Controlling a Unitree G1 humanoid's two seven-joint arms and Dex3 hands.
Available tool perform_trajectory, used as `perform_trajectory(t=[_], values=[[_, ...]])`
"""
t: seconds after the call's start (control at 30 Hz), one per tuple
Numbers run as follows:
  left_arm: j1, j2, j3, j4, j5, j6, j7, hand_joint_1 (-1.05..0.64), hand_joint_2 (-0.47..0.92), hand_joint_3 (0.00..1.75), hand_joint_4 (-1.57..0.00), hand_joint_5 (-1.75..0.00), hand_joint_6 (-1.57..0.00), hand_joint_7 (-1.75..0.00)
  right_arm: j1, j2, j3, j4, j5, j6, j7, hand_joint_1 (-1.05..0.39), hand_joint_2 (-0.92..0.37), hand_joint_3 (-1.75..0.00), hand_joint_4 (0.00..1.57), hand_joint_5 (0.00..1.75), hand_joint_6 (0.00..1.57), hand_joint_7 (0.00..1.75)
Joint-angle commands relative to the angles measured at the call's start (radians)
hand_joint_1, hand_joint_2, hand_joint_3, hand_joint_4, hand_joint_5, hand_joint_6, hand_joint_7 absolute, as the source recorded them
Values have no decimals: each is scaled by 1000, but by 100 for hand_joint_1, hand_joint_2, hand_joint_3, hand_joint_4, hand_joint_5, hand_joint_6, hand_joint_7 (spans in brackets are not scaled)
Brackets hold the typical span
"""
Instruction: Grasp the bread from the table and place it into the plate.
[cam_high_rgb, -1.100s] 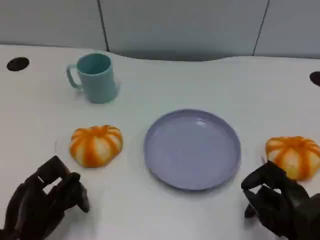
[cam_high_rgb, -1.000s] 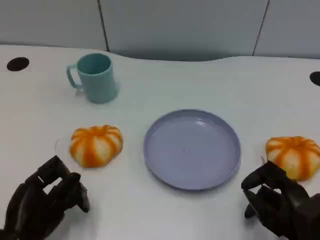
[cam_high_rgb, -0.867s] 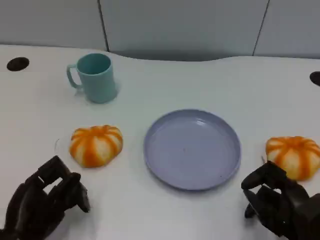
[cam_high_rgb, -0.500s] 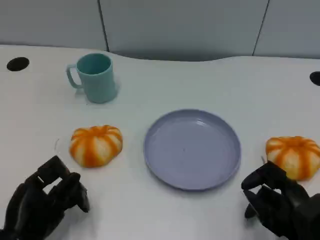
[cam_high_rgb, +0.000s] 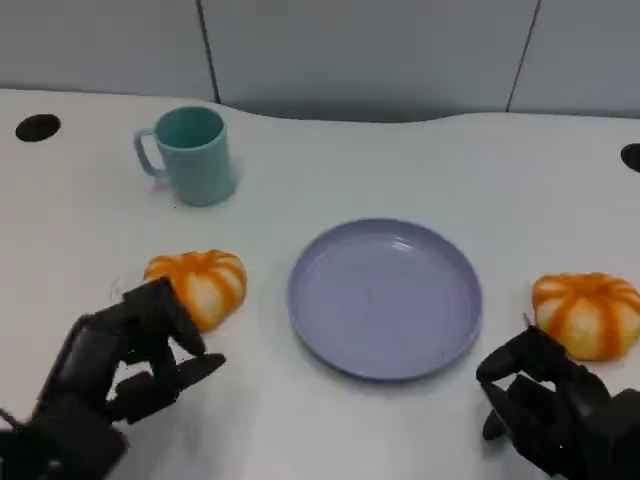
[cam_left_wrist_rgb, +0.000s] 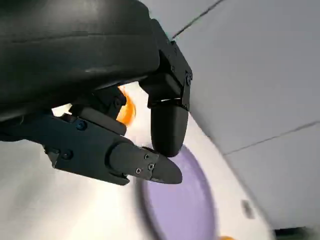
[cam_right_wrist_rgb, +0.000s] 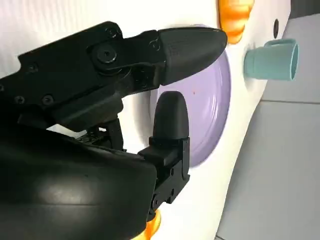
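Observation:
Two orange-and-white striped bread buns lie on the white table. The left bun (cam_high_rgb: 205, 281) sits left of the lavender plate (cam_high_rgb: 385, 297); the right bun (cam_high_rgb: 588, 313) sits right of it. My left hand (cam_high_rgb: 125, 355) hovers just in front of the left bun, fingers nearly closed, holding nothing, and partly covers the bun's near left side. In the left wrist view a sliver of that bun (cam_left_wrist_rgb: 126, 106) shows behind my fingers (cam_left_wrist_rgb: 167, 130), with the plate (cam_left_wrist_rgb: 180, 205) beyond. My right hand (cam_high_rgb: 545, 405) stays low at the front right, near the right bun, fingers apart and empty. The plate (cam_right_wrist_rgb: 212, 100) is bare.
A teal mug (cam_high_rgb: 190, 155) stands at the back left, seen too as the mug (cam_right_wrist_rgb: 272, 61) in the right wrist view. Dark round holes (cam_high_rgb: 37, 127) mark the table's far corners. A grey wall runs behind the table.
My left hand has moved a little toward the left bun, its fingers still nearly closed. The right hand has barely shifted. Buns, plate and mug have not moved.

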Motion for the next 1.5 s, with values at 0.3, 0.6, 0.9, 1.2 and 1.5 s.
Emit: perform_trajectory(t=[0.3,0.6,0.9,1.2,1.5], values=[[-246,337,-228,-83,782,93,326,-62,88,1,-42,-95,-59,-39,-34,1,-8,48,2,-43,-9,-28,-92,-32,60,175,38,175],[-352,397,-355,-64,771,254,64,-83,91,3,-2,-13,-17,-1,-33,2,0,51,-10,-56,-17,-28,-92,-32,62,175,39,175],[-466,400,-438,72,658,288,-127,-92,92,7,0,0,-4,0,-30,2,-3,49,7,-60,-5,-29,-92,-31,64,175,39,175],[-686,254,-563,604,652,325,-14,-90,91,4,0,0,-7,-1,-18,-6,-4,29,-3,-42,-9,-28,-92,-32,60,175,37,175],[-801,121,-667,1018,637,324,252,-75,83,0,-11,-5,-16,-3,5,-8,-5,3,1,-34,-7,-28,-92,-33,60,175,37,175]])
